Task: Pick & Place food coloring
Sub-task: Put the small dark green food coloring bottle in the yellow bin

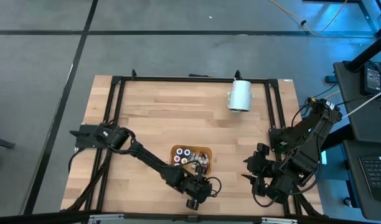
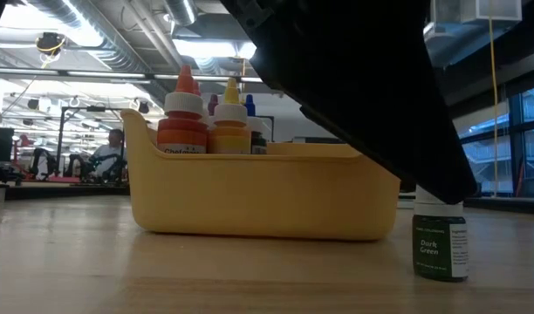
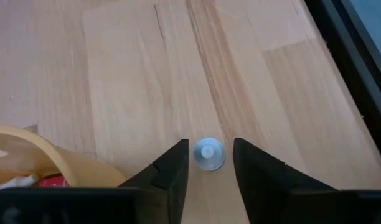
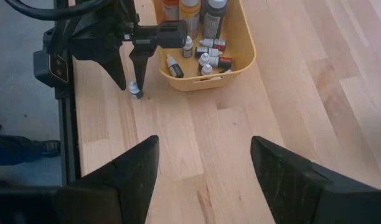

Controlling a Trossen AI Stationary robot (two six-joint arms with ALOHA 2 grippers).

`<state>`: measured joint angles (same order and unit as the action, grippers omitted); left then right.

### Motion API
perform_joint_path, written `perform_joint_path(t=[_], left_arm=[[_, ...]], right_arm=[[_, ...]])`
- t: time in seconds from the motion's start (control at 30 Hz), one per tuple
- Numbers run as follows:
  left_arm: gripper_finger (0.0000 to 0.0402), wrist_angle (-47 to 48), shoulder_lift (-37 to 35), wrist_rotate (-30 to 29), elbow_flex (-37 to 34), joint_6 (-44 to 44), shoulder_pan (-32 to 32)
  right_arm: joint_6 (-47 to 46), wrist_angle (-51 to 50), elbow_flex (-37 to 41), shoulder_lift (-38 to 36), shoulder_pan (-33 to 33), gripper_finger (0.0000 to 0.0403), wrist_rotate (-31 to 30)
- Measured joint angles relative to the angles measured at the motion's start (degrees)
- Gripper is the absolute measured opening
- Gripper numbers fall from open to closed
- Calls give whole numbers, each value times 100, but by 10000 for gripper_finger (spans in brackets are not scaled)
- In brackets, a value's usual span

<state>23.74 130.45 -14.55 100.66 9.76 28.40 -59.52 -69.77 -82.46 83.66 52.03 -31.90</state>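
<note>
A thumb-sized food coloring bottle point(image 2: 440, 245) with a dark green label and a white cap point(image 3: 209, 154) stands upright on the table, just off the yellow tray's point(image 2: 258, 192) near side. My left gripper point(image 3: 209, 144) points down over it. It is open, with one finger on either side of the cap and a small gap at each. Several more bottles and droppers point(image 4: 206, 53) stand or lie inside the tray point(image 1: 192, 149). My right gripper point(image 4: 206, 143) is open and hovers over bare table toward the right edge point(image 1: 249, 169), touching nothing.
A large white cylinder point(image 1: 240, 95) lies near the table's far edge. Black frame rails point(image 1: 112, 118) run along the left, far and right sides. Bare wood lies between the tray and my right arm, and across the table's far half.
</note>
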Motion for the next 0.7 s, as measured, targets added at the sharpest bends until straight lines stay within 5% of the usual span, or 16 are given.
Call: perform_joint_path(t=[0.7], left_arm=[[49,87,-123,55,17,48,-2]], right_arm=[[19,0,0,0,0,255,4]])
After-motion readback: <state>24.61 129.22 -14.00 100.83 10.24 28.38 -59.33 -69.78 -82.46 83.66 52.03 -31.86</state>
